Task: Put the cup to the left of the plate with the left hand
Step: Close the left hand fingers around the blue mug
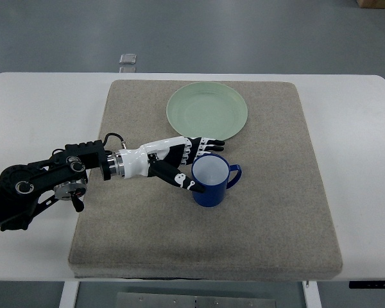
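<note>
A blue cup point(213, 191) with a white inside stands upright on the grey mat point(276, 218), handle pointing right. It is just in front of the pale green plate point(206, 110), slightly right of the plate's middle. My left hand point(200, 164) reaches in from the left and is at the cup's left side. Its fingers point(208, 144) stretch along the far side of the rim and the thumb point(185, 182) lies against the near left wall. The hand is open around the cup, which rests on the mat.
The mat lies on a white table point(353, 128). A small grey square object point(128, 59) lies on the floor beyond the table's far edge. My left forearm point(45, 183) crosses the table's left part.
</note>
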`<state>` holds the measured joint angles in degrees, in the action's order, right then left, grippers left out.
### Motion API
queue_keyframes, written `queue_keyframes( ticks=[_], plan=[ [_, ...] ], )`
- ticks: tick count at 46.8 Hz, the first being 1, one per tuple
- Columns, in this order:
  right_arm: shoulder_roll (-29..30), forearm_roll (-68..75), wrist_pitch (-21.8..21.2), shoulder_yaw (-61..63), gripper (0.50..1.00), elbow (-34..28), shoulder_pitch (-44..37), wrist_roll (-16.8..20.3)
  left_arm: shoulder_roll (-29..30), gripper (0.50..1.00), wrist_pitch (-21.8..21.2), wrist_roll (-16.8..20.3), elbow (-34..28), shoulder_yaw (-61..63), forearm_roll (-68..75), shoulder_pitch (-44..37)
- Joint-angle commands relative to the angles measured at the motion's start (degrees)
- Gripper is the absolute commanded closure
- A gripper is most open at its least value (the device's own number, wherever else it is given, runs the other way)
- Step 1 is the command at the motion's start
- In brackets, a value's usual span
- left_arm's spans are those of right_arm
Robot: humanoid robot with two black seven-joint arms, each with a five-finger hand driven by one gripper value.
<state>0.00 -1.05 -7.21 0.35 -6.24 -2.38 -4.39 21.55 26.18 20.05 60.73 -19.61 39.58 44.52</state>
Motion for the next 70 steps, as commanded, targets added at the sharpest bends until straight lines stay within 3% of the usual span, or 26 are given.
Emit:
queue_keyframes(
  ticks=[1,46,50,53,57,64,70],
  plan=[
    [0.00,0.00,0.00,0.00,0.566,0.00,0.00,0.00,-0.28,0.501,0.01,-0.01,0.00,0.10,0.06,0.04],
    [0.00,0.00,0.00,0.00,0.566,0.00,0.00,0.00,-5.03,0.506,-0.08,-0.01,-4.22,0.36,0.32,0.04],
    [0.00,0.00,0.00,0.00,0.566,0.00,0.00,0.00,-5.03,0.538,-0.17,-0.01,-4.22,0.54,0.41,0.04],
    [0.00,0.00,0.00,0.00,0.566,0.00,0.00,0.00,-5.03,0.662,-0.17,-0.01,-4.22,0.80,0.59,0.13],
    [0.00,0.00,0.00,0.00,0.566,0.00,0.00,0.00,-5.03,0.767,-0.08,-0.01,-4.22,0.80,0.50,0.22],
    [0.00,0.09,0.00,0.00,0.566,0.00,0.00,0.00,-5.03,0.799,0.01,-0.01,-4.22,0.71,0.50,0.13],
    [0.00,0.00,0.00,0.00,0.566,0.00,0.00,0.00,-5.03,0.894,-0.25,-0.01,-4.22,0.63,0.50,0.13]
  ],
)
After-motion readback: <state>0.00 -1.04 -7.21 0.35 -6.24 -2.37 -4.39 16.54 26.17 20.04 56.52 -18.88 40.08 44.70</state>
